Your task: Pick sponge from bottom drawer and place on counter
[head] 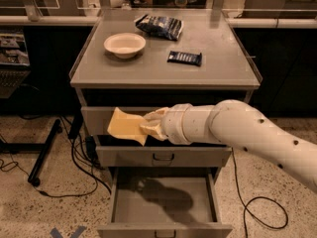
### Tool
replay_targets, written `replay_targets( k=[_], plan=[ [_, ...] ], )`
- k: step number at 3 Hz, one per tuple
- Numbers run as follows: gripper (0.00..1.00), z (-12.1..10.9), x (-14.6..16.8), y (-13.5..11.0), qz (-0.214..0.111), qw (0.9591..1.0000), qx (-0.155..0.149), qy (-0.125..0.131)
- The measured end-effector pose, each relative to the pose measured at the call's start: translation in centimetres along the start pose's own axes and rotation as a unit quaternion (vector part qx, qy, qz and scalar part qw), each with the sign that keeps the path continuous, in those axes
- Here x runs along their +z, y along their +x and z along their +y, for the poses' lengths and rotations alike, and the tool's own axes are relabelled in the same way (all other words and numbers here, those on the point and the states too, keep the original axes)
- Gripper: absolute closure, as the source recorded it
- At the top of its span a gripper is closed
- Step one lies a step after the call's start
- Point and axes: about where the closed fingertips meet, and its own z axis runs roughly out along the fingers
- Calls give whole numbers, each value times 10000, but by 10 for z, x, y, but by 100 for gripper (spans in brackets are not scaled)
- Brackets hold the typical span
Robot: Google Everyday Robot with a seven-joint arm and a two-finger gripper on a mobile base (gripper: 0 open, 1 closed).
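My gripper [150, 125] is shut on the pale-yellow sponge [126, 126] and holds it in the air in front of the top drawer, just below the counter's front edge. The white arm comes in from the right. The bottom drawer [163, 228] is pulled open below and holds nothing but the arm's shadow. The grey counter [158, 68] lies above and behind the sponge.
On the counter sit a round cream bowl [125, 44] at the left, a dark snack bag [159, 26] at the back and a small dark bar [184, 58] at the middle right. Cables [74, 167] and a black stand foot [42, 155] lie on the floor at the left.
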Motion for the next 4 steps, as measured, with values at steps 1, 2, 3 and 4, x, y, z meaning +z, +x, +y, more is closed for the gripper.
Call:
replay_targets(
  k=[1, 2, 3, 4],
  plan=[
    [100, 0, 0, 0, 0, 10000, 0, 0],
    [100, -10, -9, -15, -22, 9998, -114, 157],
    [100, -42, -23, -50, -110, 9980, -298, 544],
    [100, -80, -34, -91, -254, 9926, -409, 1116]
  ],
)
